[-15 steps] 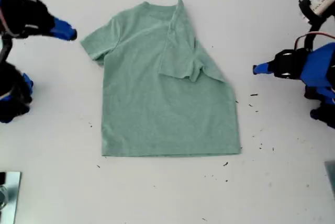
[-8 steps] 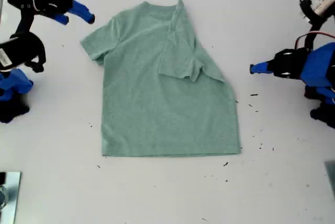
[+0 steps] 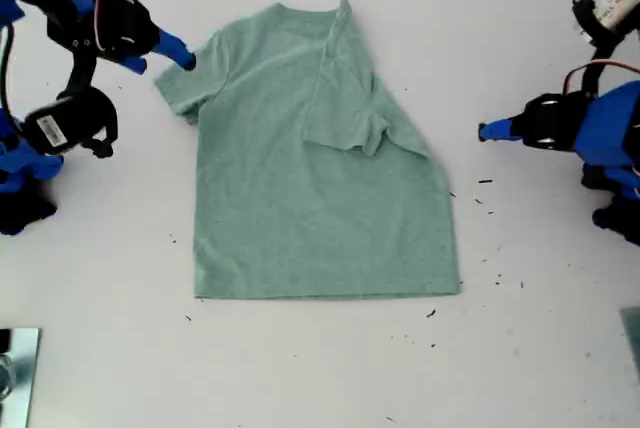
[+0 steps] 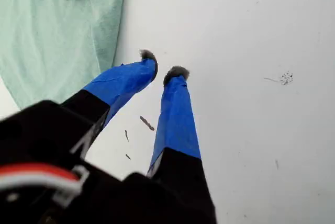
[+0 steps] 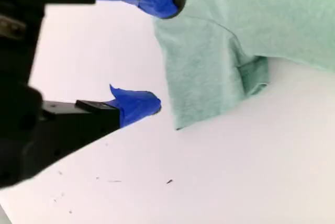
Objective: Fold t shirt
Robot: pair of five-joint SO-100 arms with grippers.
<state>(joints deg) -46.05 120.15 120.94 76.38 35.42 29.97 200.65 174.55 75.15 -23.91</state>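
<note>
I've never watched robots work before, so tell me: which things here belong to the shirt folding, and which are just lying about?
Part of the job:
- t shirt
- my second gripper, open at the shirt's sleeve
- my first gripper, open over bare table

Just lying about:
- dark specks on the table
- metallic object at the exterior view's lower left

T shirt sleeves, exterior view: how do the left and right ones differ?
The left sleeve lies spread flat on the table; the right sleeve is folded inward over the chest. My second tool, open, is at the left sleeve's edge; my first tool stands clear of the right sleeve. Both are the same sage-green cloth.
</note>
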